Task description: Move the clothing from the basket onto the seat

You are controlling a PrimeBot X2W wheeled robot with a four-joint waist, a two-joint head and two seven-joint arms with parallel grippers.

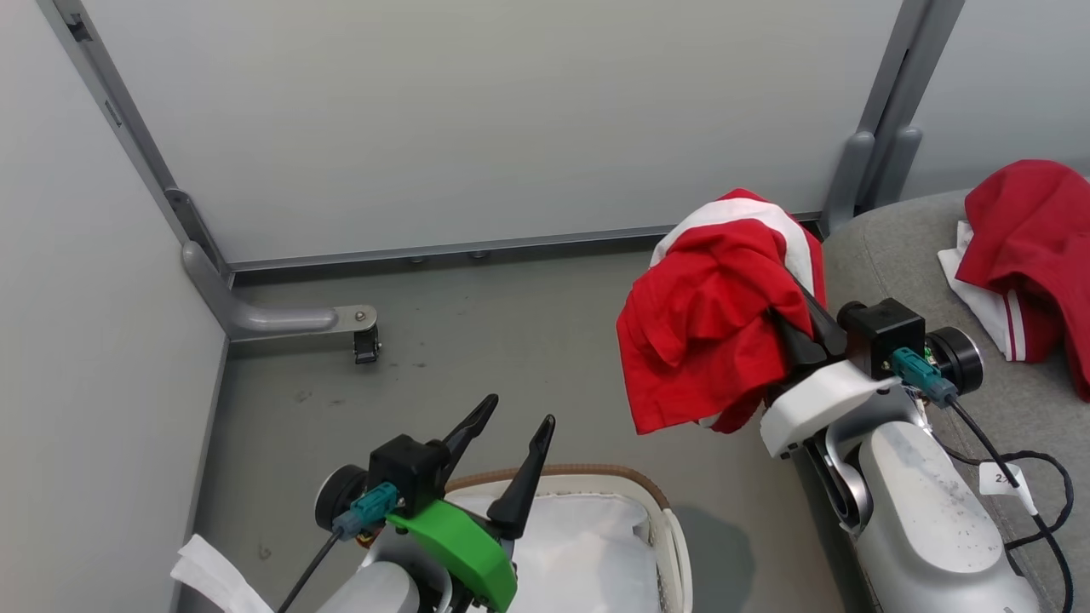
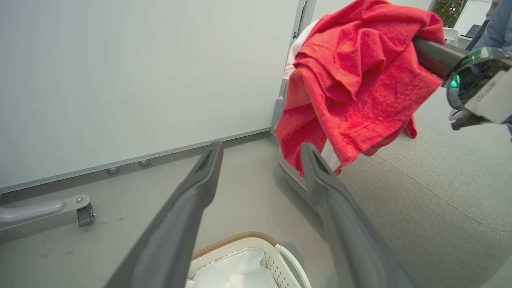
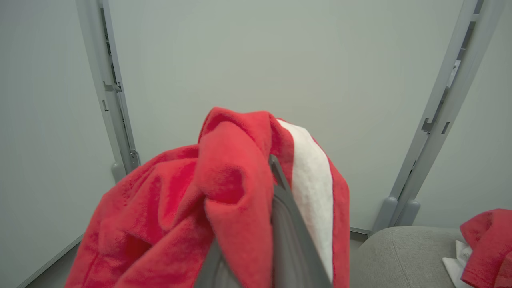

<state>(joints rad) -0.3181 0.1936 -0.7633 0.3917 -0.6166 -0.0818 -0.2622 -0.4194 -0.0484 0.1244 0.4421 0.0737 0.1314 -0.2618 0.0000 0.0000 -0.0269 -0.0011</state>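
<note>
Step in hand: carrying a red garment (image 1: 715,340) from the basket (image 1: 596,471) to the seat (image 1: 903,247).

Right gripper (image 1: 800,328) clamped shut on bunched cloth, fingers buried in the folds, white stripe draped over the top. Garment held in the air at 3 o'clock of the head view, over bare floor, just short of the seat's rounded edge. No contact with the cushion, as far as can be told.

Left gripper (image 1: 520,409) at 6 o'clock, fingers spread wide, nothing between them, poised above the basket rim.

White liner sheet (image 1: 570,545) visible inside the basket. Lower part cut off by the frame edge, so cannot tell whether more clothing is left there.

Second red garment (image 1: 1030,230) lying on the seat at 2 o'clock, white trim showing.

Next move, as judged: swing the right arm further toward 3 o'clock, bring the cloth fully over the cushion, lower, then open the jaws. Mind the trailing hem, hanging low on the floor side. Risk of snagging the seat edge or sliding off to the floor if released too near it. Aim beside the lying garment, well in from the edge.
</note>
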